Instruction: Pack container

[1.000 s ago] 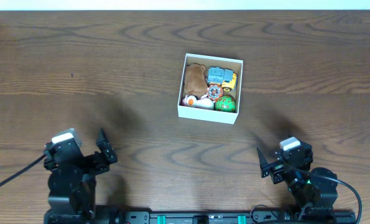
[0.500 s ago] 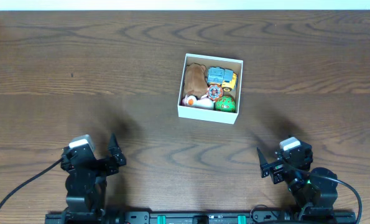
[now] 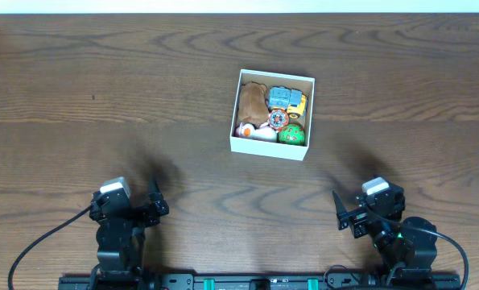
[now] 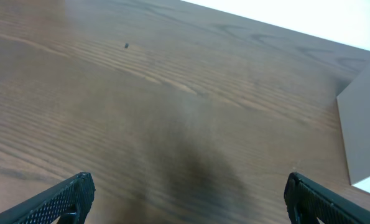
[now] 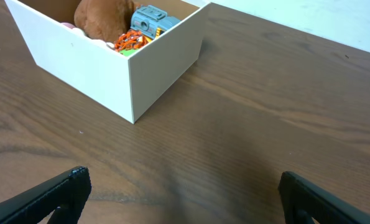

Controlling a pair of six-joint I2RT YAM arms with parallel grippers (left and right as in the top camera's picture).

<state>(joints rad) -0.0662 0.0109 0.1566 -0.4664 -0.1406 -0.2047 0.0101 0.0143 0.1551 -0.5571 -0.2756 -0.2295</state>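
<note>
Though toys (image 3: 253,103) crowd it, the container (image 3: 267,149) stands lidless.

You are looking at a robot test bench, the kind found in a lab rather than a home or a shop. The counter (image 3: 78,97) is one broad dark wood-grain surface, and at 12 o'clock a pale strip (image 3: 239,6) runs along its far edge. At 6 o'clock the left arm (image 3: 118,234) and the right arm (image 3: 388,229) stand by a black rail (image 3: 175,282) with green fittings (image 3: 211,283), and a black cable (image 3: 54,230) loops off from the left arm's gripper end. Just past centre towards 12 o'clock sits a white-walled container (image 3: 267,148) of small toys (image 3: 253,101).
</note>
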